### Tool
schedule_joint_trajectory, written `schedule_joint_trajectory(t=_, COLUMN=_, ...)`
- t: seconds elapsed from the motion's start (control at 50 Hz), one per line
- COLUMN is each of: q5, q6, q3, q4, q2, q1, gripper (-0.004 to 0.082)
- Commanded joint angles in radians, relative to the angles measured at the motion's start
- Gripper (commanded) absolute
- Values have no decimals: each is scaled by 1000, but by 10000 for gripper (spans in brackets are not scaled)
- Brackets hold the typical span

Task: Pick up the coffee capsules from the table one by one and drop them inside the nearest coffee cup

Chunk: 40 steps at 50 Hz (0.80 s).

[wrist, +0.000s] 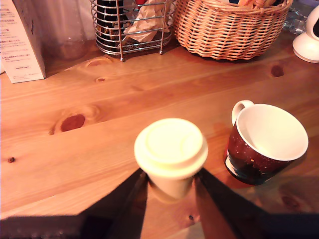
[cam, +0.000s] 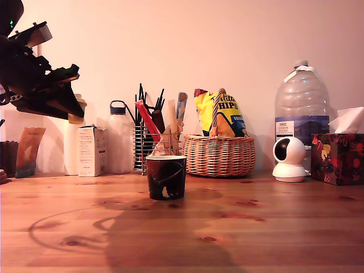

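Grip: your gripper is clamped on a cream-coloured, tapered plastic coffee capsule with a wide flat lid. The two dark fingers press its narrow body from either side, just under the lid.

Capsule position: it is off to one side of the cup, not over its mouth. In the exterior view the dark robot arm hangs high above the wooden table, well off to that view's left of the cup.

Step in hand: carry the capsule across until its lid sits squarely over the cup's opening. Lower it close to the rim before you let go, as a drop from this height would likely bounce out or tip the cup.

Watch for: the cup is light and stands free, so keep the fingers clear of its rim.

Cup: the small, tapered, dark coffee cup with a pale rim and whitish swirl stands upright in front of the wire utensil holder. The wrist view shows it reddish-dark with a white, empty inside and a small loop at its rim.

Other capsules: none that I can see near the cup.
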Motion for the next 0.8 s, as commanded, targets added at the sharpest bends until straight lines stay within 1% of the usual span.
schedule_joint_trajectory(t=0.0, q5=-2, q6=-6, q3=-11, q4=2, q2=-18, q1=-9, gripper=198)
schedule_joint_trajectory(t=0.46, q5=-2, q6=-5, q3=-11, q4=8, q2=-18, q1=-15, gripper=198)
schedule_joint_trajectory(t=0.62, q5=-2, q6=-6, q3=-11, q4=33, q2=-18, q1=-47, gripper=198)
schedule_joint_trajectory(t=0.78, q5=-3, q6=-6, q3=-11, q4=47, q2=-18, q1=-100, gripper=198)
